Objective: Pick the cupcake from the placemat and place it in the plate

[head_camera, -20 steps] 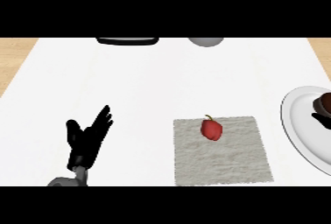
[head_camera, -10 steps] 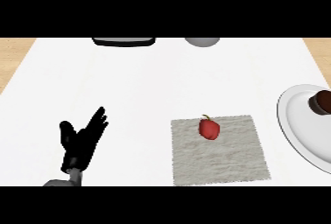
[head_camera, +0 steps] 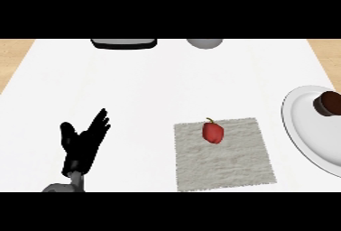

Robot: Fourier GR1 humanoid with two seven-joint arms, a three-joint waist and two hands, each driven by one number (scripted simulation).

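One cupcake [head_camera: 328,103], on plate [head_camera: 303,131], right of mat [head_camera: 223,158]. One left hand [head_camera: 81,143], left of mat, fingers spread, holding nothing. Risk: red pepper [head_camera: 213,132] on mat grabbed by mistake, being the hand's nearest thing.

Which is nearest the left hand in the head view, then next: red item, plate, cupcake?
1. Red item, on the placemat, right of the left hand.
2. Plate, at the right edge.
3. Cupcake, on the plate, farthest right.
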